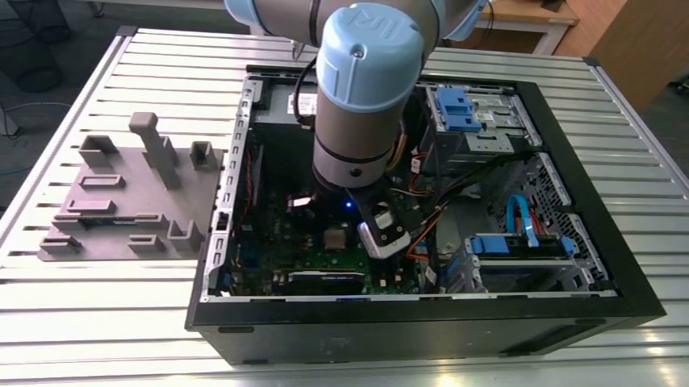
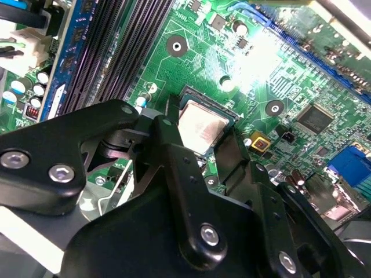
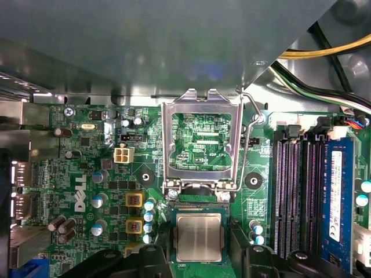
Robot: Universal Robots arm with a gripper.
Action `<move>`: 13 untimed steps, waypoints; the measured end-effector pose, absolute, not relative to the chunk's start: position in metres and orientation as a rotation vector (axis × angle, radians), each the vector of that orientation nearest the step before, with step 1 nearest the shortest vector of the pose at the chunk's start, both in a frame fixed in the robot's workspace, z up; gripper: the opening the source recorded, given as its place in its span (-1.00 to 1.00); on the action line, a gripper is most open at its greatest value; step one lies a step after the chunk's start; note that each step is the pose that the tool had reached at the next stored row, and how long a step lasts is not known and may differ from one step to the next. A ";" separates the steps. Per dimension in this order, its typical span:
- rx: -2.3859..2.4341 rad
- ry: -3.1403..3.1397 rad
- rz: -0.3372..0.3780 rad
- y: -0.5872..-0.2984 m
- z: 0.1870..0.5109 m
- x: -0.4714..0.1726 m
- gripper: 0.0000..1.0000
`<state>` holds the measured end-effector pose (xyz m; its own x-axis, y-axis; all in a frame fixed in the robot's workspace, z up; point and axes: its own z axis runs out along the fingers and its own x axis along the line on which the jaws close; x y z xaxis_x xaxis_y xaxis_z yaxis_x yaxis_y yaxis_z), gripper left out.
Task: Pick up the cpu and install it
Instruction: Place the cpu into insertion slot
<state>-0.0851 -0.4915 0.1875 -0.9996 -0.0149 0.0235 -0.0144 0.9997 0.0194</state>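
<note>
From my station, the black metal gripper (image 3: pixel 199 253) sits low over the motherboard, straddling the cpu (image 3: pixel 199 236), a small flat silver square with a pale rim that lies in its dark socket. I cannot tell from either wrist view whether the gripper is clamped on the chip or standing just clear of it. That is my main worry: if it does have hold and the arm lifts or twists, the chip could drag across the socket contacts or end up cocked at one corner. The hinged silver metal load plate (image 3: pixel 202 142) stands open right next to the chip with its wire lever (image 3: pixel 248 139) raised, so a sideways slip could catch either one. The black memory slots (image 3: pixel 298 191) are also near. In the exterior view, orange and black cables (image 1: pixel 431 211) hang at about three o'clock from the gripper and could snag the pale blue and grey robot arm (image 1: pixel 361 97). The black open computer case (image 1: pixel 431 310) lies on a ribbed aluminium table (image 1: pixel 108 322), with a grey plastic fixture plate (image 1: pixel 129 201) at nine o'clock. Wooden furniture (image 1: pixel 635 40) stands at one o'clock, and a dark floor (image 1: pixel 43 32) shows at eleven.
</note>
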 end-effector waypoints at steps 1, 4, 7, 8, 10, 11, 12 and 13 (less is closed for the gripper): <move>0.022 -3.117 -0.030 -0.492 0.188 -0.086 -0.03; 0.022 -3.117 -0.031 -0.492 0.187 -0.086 -0.03; 0.022 -3.118 -0.031 -0.492 0.187 -0.086 0.11; 0.022 -3.118 -0.031 -0.492 0.187 -0.086 0.23; 0.022 -3.117 -0.031 -0.492 0.187 -0.086 0.23; 0.022 -3.117 -0.031 -0.492 0.188 -0.086 0.23; 0.022 -3.117 -0.031 -0.492 0.189 -0.086 0.23; 0.022 -3.117 -0.031 -0.492 0.190 -0.086 0.23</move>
